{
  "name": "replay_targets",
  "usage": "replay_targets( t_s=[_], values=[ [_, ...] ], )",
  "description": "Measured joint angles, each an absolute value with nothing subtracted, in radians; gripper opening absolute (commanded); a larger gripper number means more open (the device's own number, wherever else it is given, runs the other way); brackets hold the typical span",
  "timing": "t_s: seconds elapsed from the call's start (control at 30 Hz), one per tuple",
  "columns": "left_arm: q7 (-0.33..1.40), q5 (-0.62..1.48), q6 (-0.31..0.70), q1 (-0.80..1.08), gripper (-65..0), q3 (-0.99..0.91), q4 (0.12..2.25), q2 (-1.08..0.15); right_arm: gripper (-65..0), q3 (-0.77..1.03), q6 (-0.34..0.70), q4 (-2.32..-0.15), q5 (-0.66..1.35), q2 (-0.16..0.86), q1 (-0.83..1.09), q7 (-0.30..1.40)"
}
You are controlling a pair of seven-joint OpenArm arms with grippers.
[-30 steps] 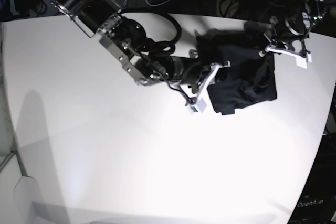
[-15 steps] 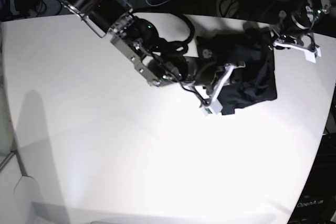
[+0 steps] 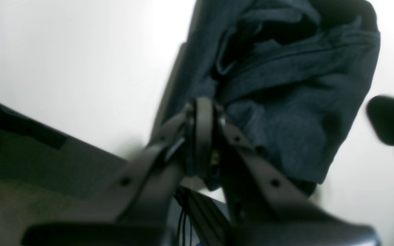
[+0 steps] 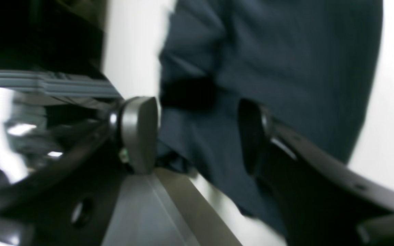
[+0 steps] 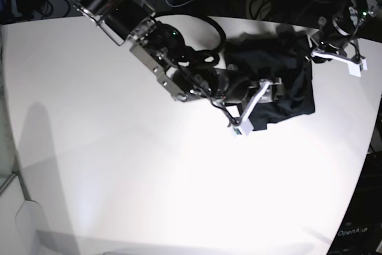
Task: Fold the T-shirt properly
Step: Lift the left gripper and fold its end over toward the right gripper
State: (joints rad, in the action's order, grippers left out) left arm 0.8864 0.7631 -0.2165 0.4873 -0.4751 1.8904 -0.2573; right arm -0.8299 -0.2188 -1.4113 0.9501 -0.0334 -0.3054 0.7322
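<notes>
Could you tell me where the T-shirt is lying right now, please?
In the base view, the T-shirt lies bunched at the table's far right, between the two grippers.

The left pincer [image 3: 204, 136] has its jaws pressed together, empty, above a rumpled T-shirt [image 3: 286, 85] lying on the white bench [image 3: 63, 51]. A dark blurred shape [image 3: 392, 119] intrudes at right.
</notes>
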Motion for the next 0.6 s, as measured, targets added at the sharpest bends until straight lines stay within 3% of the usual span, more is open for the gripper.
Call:
replay_targets(
  t_s=[0.07,0.13,0.3,0.6],
  values=[
    [0.886,0.763,-0.216,0.487,-65.0,-0.475,1.890,-0.257,-28.8,-0.829,-0.219,-1.411,0.950,-0.033,-0.307,0.733],
    [0.886,0.763,-0.216,0.487,-65.0,-0.475,1.890,-0.257,-34.4,-0.831,-0.219,-1.410,0.949,-0.030,-0.304,0.734],
    [0.886,0.763,-0.216,0.487,-65.0,-0.475,1.890,-0.257,-65.0,-0.826,-0.219,-1.398,0.951,-0.040,-0.307,0.733],
    [0.889,0.763,-0.216,0.487,-65.0,-0.475,1.890,-0.238,-65.0,-0.826,-0.222,-1.351,0.950,-0.053,-0.305,0.736]
  ],
)
